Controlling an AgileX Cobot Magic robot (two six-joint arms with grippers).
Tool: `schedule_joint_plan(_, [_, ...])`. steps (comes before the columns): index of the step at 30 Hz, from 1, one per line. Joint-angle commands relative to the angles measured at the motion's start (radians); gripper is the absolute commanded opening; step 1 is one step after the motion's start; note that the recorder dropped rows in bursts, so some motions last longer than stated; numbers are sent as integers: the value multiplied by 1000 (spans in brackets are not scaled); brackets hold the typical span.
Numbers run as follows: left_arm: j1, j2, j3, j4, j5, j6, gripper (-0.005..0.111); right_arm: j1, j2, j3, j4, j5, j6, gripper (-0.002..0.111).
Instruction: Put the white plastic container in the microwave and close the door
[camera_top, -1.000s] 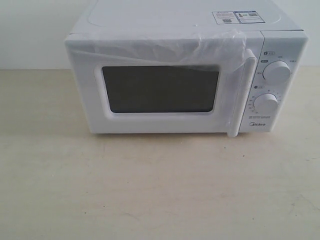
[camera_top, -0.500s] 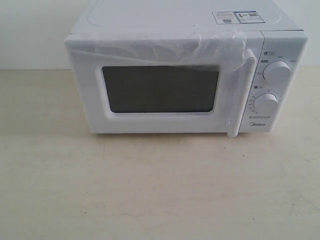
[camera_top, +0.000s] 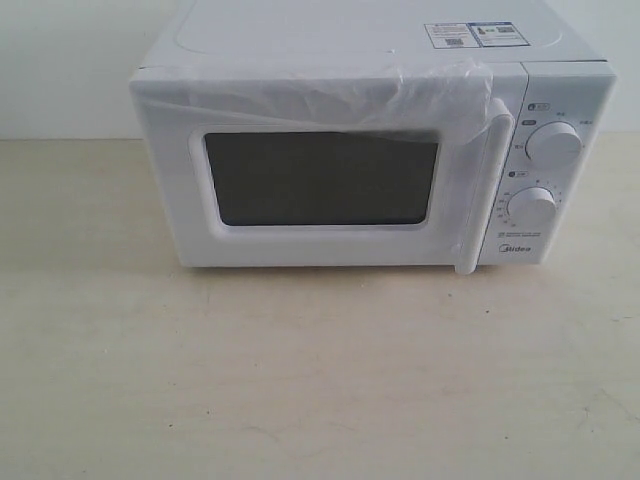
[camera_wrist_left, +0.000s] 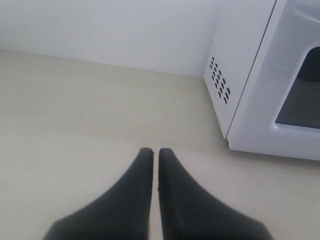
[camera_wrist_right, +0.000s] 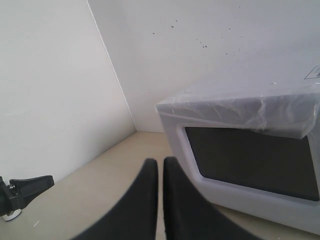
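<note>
white boxy Midea microwave (camera_top: 320, 40) parked far-middle on the pale wooden table (camera_top: 300, 380), its white dark-windowed door (camera_top: 310, 248) fully shut, loose clear plastic film (camera_top: 400, 100) across its top edge, left gripper (camera_wrist_left: 155, 152) pinched together, empty, near the microwave's left side, right gripper (camera_wrist_right: 160, 162) together too, empty

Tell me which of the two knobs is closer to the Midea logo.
The lower knob, directly above the logo; the upper knob sits higher up.
</note>
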Motion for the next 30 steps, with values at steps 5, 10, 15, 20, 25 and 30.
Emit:
schedule_joint_plan(5, [4,-3,4,-6,-13,-10,4,-1,-4,-1,-100,-47,-188,0])
schedule_joint_plan(10, [4,-3,4,-6,-13,-10,4,-134,-3,-1,-87,-17,-176,0])
schedule_joint_plan(15, [4,-3,4,-6,-13,-10,4,-334,-13,2,-142,152,-209,0])
schedule_joint_plan(20, [4,-3,4,-6,-13,-10,4,-447,-105,48,-235,199,-217,0])
schedule_joint_plan(25, [4,-3,4,-6,-13,-10,4,-462,-152,111,-271,165,-219,0])
schedule_joint_plan(30, [4,-3,4,-4,-12,-8,4,-469,-152,177,-269,98,-202,0])
